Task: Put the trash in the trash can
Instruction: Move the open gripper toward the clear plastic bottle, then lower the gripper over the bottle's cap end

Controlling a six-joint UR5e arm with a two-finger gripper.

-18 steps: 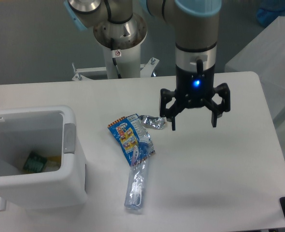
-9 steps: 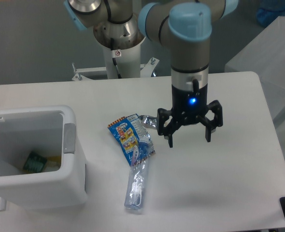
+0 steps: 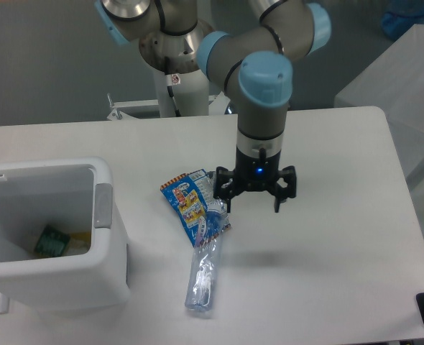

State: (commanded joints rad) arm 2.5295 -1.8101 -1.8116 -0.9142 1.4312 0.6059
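Leftmost, the white trash can [image 3: 47,244] stands open on the worktop [image 3: 327,251], some scraps inside too small to identify. Beside it lie the blue snack wrapper [image 3: 189,200] overlapping the crushed clear bottle [image 3: 203,277]; both are probably light, thin and springy, the bottle best pinched across its flattened body. Farther right, the claw [image 3: 254,205] hangs spread wide and empty, hiding most of the silver foil piece.

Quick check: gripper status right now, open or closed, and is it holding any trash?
Gripper: open, holding nothing, fingers spread above the table just right of the blue snack wrapper.
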